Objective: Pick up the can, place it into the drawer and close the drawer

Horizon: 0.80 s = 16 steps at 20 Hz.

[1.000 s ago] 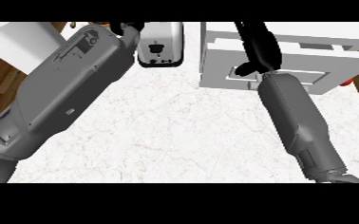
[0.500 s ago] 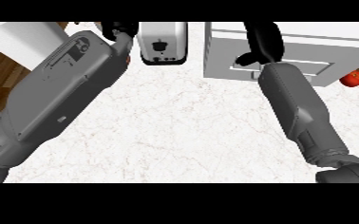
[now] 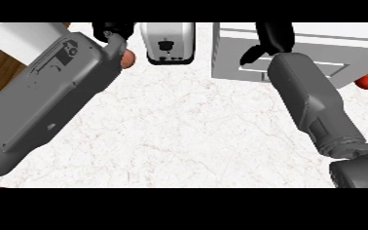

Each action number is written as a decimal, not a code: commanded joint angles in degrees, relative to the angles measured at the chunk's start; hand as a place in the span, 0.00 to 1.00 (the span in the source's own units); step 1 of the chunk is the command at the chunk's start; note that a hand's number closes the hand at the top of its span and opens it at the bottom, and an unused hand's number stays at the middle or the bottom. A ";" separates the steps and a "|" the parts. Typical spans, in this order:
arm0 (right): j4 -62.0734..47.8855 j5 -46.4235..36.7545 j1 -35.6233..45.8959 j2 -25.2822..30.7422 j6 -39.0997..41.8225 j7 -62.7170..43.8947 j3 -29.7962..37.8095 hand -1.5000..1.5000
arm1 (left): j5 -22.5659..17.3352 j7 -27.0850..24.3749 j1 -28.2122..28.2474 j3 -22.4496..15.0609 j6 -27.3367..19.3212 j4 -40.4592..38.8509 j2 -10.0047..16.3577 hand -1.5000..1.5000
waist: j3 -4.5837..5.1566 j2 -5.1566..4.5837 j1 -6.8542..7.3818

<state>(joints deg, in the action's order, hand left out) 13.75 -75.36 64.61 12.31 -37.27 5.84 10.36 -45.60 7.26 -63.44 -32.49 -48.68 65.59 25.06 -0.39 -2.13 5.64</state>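
Two black hands show near the far side of the counter [image 3: 187, 136]. The right hand [image 3: 277, 38] lies over the grey-white drawer [image 3: 230, 53]. It looks wide and relaxed, holding nothing, and its thumb sticks out to its left side. Its tips are cut off at the top edge. Its grey forearm [image 3: 313, 97] runs back from it toward the robot.

Well out to the right of this hand, at the edge of the view, sits a small red thing [image 3: 363, 82]. Only a bit of it shows.

To the left of the right hand, just past the drawer's side, stands a silver toaster [image 3: 167, 41].

Left of the toaster is the left hand [image 3: 115, 29]. Most of it is hidden, so I cannot tell if it is wide, narrow or holding something. An orange-red bit [image 3: 128, 58] peeks out right by this hand, touching the side of the wrist. It might be the can, but I cannot tell. It is well apart from the drawer, with the toaster in between.
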 commanded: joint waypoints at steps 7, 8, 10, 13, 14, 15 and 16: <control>-2.59 5.86 7.54 0.78 6.24 6.84 5.34 0.00 | 0.50 1.77 1.41 0.47 0.39 4.23 1.17 0.00 | 0.20 0.05 1.08; -2.05 8.86 8.27 -0.39 7.95 9.81 7.68 0.00 | 0.25 2.30 0.89 0.93 0.77 2.91 1.51 0.00 | 0.13 -0.11 0.73; -1.67 14.52 7.31 -1.26 8.97 11.55 12.92 0.00 | 0.56 2.68 2.05 0.20 0.54 4.39 2.21 0.00 | 0.04 0.23 0.90; -1.98 20.20 7.82 -2.89 11.87 13.23 18.32 0.00 | 0.53 2.83 1.86 0.61 0.74 4.70 2.44 0.00 | -0.02 -0.13 1.27; -1.67 21.80 8.24 -2.81 12.42 13.57 19.91 0.00 | 0.94 3.04 2.19 0.25 0.65 5.39 3.27 0.00 | 0.00 0.27 1.38; -1.70 23.60 7.59 -2.07 14.10 15.94 21.56 0.00 | 0.54 3.15 2.79 0.75 1.02 5.93 3.61 0.00 | 0.02 0.38 0.88; -1.86 24.18 7.08 -2.08 13.88 16.49 22.24 0.00 | 0.95 2.95 3.16 0.31 0.08 6.18 2.80 0.00 | 0.05 0.19 0.79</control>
<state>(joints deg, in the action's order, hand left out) 10.10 -59.25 69.15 11.28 -25.54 20.55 25.40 -44.92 10.06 -61.32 -32.08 -48.28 70.61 27.61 -0.61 -2.64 5.86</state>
